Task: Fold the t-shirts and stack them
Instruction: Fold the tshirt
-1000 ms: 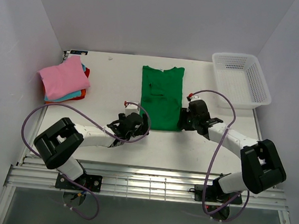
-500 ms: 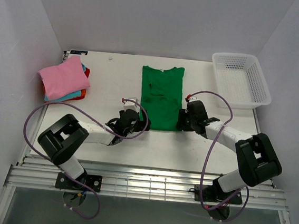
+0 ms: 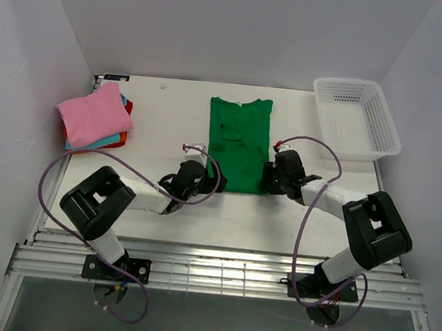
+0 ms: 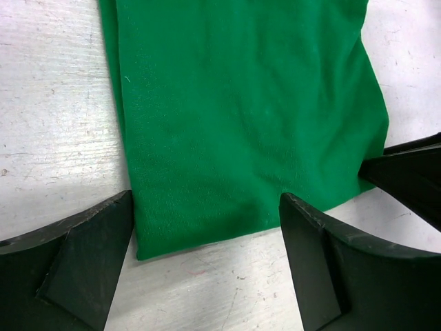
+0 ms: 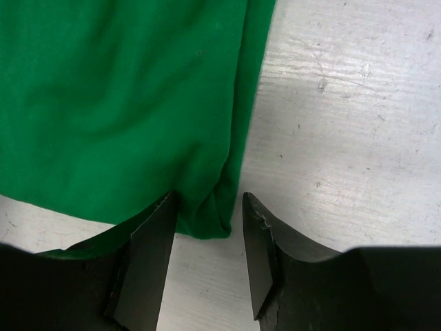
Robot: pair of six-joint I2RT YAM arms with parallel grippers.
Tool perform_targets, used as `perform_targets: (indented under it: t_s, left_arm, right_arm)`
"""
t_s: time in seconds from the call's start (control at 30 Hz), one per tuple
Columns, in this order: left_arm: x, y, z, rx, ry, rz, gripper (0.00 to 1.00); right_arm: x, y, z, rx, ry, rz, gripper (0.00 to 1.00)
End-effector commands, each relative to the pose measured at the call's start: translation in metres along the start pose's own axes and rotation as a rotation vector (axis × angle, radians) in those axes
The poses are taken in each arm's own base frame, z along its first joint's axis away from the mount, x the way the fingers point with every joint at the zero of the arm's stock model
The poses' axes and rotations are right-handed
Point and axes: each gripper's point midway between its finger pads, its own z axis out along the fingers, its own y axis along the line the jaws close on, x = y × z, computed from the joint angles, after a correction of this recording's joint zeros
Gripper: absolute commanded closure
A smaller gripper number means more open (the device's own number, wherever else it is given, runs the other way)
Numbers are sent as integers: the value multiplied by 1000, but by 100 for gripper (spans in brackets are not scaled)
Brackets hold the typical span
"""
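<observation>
Top: green shirt (image 3: 239,144) lies flat, the folded stack (image 3: 93,116) well left of it, and the left gripper (image 3: 208,181) and right gripper (image 3: 267,178) at its near corners.
Left wrist: jaws wide open astride its hem.
Right wrist: jaws part-open, its corner between them, unpinched.

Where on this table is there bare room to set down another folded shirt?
Bare table lies between the folded stack and the green t-shirt, between that shirt and the white basket, and along the front edge below the hem. It is crowded at the hem's corners, where the left gripper and right gripper sit.
</observation>
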Motion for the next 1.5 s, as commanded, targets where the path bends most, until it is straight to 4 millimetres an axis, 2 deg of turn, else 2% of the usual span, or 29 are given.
perform_targets:
  t_s: [0.0, 0.27, 0.37, 0.63, 0.73, 0.83, 0.87, 0.9, 1.07, 1.2, 1.3, 1.33, 1.47]
  left_arm:
    - [39, 16, -4, -38, 153, 17, 5]
    - [41, 29, -14, -132, 202, 32, 11]
    - [42, 38, -19, -184, 216, 34, 21]
    - [56, 48, -22, -219, 270, 45, 58]
    - [63, 49, -20, -216, 291, 50, 66]
    - [68, 48, -19, -206, 305, 58, 83]
    - [70, 49, -18, -208, 310, 59, 93]
    - [71, 49, -18, -210, 312, 60, 99]
    - [81, 51, -20, -222, 328, 82, 100]
    - [89, 49, -30, -255, 333, 124, 100]
    - [101, 50, -43, -283, 343, 146, 100]
    - [107, 58, -51, -317, 365, 160, 100]
    - [122, 65, -74, -350, 392, 144, 100]
  right_arm:
    - [7, -3, 4, 11, 13, 13, 51]
    - [8, -3, 4, 15, 15, 17, 52]
    - [9, -2, 4, 10, 18, 19, 55]
    - [13, -2, 5, 2, 30, 18, 73]
    - [13, -1, 5, -4, 32, 16, 78]
    - [14, -1, 5, -5, 36, 15, 87]
    - [15, -1, 5, -3, 38, 14, 90]
    - [16, -1, 5, -3, 38, 15, 92]
    - [18, -1, 0, -10, 43, 15, 92]
    - [21, 2, -13, -18, 28, 14, 92]
    - [36, 0, -26, 2, 51, 9, 92]
    - [38, 1, -29, 2, 51, 13, 92]
    - [57, 0, -44, 16, 60, 11, 92]
